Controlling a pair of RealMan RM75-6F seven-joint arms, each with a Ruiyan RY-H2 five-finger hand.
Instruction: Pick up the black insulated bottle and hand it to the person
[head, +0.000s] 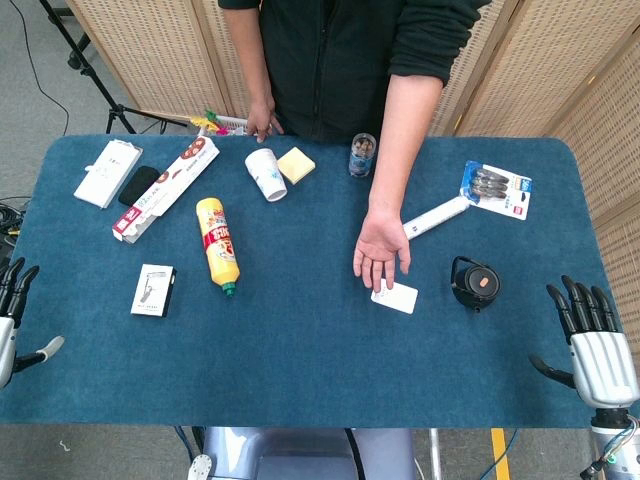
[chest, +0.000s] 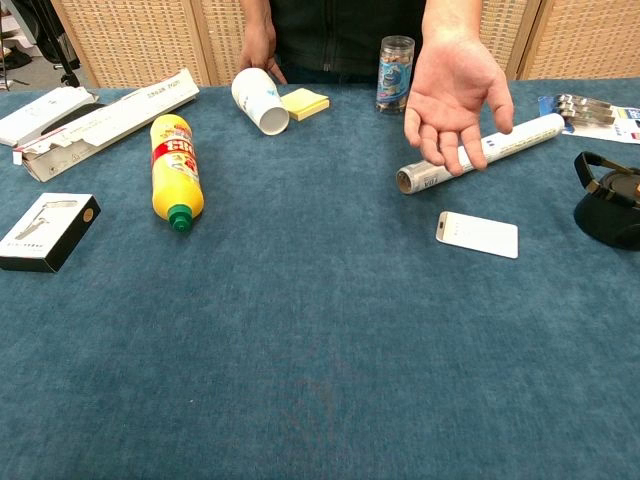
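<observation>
The black insulated bottle (head: 475, 283) stands upright on the blue table (head: 300, 370) near its right edge, just right of a white card (head: 394, 297) and the person's open palm (head: 381, 250), to the left of the right hand (head: 592, 345), which rests with fingers spread and holds nothing. The left hand (head: 12, 310) sits at the opposite edge, fingers apart and empty. The yellow bottle (chest: 174, 167) has a red label and the paper cup (chest: 259, 100) blue print, neither readable.

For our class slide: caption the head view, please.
Person's palm waits open while black bottle stands untouched near the open right hand.
</observation>
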